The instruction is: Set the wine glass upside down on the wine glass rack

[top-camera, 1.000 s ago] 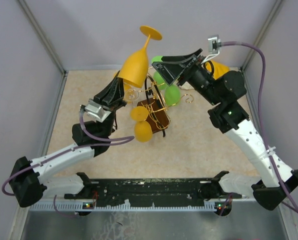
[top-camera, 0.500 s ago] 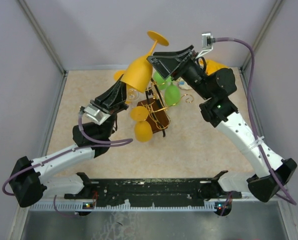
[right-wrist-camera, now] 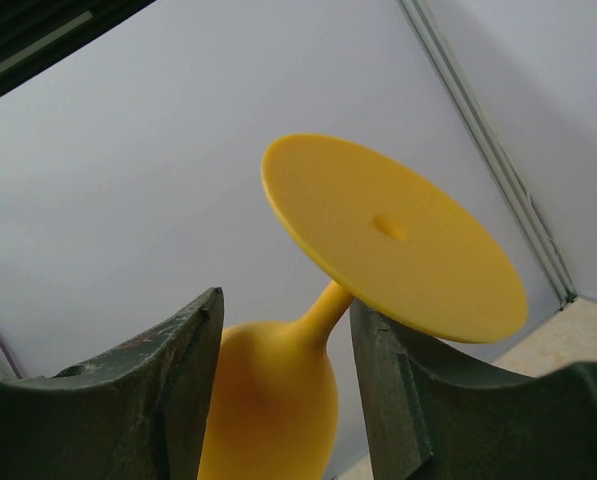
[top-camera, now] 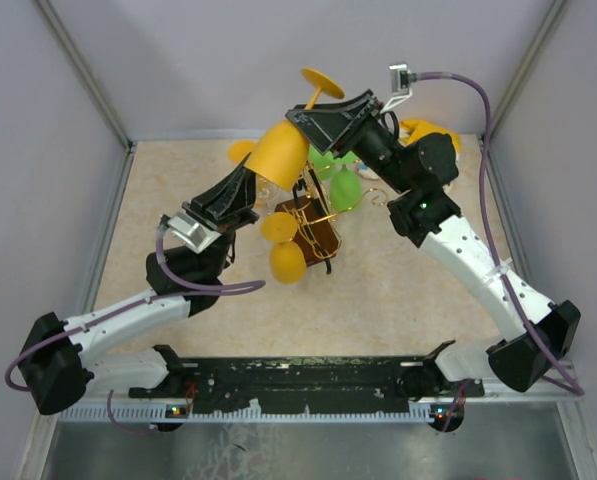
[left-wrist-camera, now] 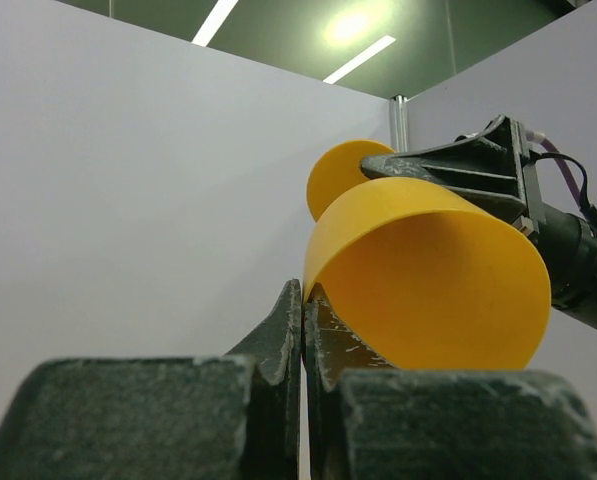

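From above, the yellow wine glass (top-camera: 278, 152) is held in the air, tilted with its foot uppermost, over the wine glass rack (top-camera: 313, 228) that stands on the table (top-camera: 408, 280). The left wrist camera shows what that view hides: the left gripper (left-wrist-camera: 303, 310) is clamped on the rim of the bowl. The right wrist camera shows the right gripper (right-wrist-camera: 283, 330) spread wide, a finger on either side of the stem and clear of it.
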{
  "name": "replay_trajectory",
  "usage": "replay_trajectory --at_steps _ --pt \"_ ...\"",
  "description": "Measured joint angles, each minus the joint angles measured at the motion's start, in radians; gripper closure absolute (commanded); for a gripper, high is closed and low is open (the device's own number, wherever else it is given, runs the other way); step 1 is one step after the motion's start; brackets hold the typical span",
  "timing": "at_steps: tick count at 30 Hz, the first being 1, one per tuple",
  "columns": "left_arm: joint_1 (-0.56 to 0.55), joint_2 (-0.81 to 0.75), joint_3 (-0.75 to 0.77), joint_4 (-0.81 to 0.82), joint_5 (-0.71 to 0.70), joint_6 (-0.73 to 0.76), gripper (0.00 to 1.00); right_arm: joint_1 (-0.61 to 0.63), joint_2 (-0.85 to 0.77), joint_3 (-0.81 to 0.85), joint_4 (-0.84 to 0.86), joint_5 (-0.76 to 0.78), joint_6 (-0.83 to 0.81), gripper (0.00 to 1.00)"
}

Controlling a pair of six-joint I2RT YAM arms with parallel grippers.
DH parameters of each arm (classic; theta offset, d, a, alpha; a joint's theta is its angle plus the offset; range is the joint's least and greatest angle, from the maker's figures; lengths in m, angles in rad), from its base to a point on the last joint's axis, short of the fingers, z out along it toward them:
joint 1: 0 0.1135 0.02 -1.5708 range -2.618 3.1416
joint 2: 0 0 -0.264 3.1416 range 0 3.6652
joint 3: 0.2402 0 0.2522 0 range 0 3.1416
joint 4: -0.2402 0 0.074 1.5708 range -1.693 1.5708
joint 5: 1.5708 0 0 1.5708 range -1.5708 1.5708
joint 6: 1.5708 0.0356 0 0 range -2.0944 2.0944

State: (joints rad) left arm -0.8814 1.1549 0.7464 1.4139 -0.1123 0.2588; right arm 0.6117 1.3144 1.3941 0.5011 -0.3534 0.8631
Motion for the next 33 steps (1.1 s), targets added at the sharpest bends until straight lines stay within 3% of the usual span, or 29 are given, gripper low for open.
replay_trajectory --at_steps 7,11,33 --pt "0.000 0.002 -0.006 0.007 -0.009 0.000 1.00 -0.001 0.002 0.003 0.016 -0.007 0.023 0.78" --pt "0.000 0.024 -0.006 0.027 -0.014 -0.003 1.00 -0.006 0.001 0.016 0.024 -0.008 0.032 0.85" --pt "-0.008 0.129 0.024 0.089 -0.050 -0.059 0.97 -0.015 0.053 0.082 0.013 0.012 0.009 0.85"
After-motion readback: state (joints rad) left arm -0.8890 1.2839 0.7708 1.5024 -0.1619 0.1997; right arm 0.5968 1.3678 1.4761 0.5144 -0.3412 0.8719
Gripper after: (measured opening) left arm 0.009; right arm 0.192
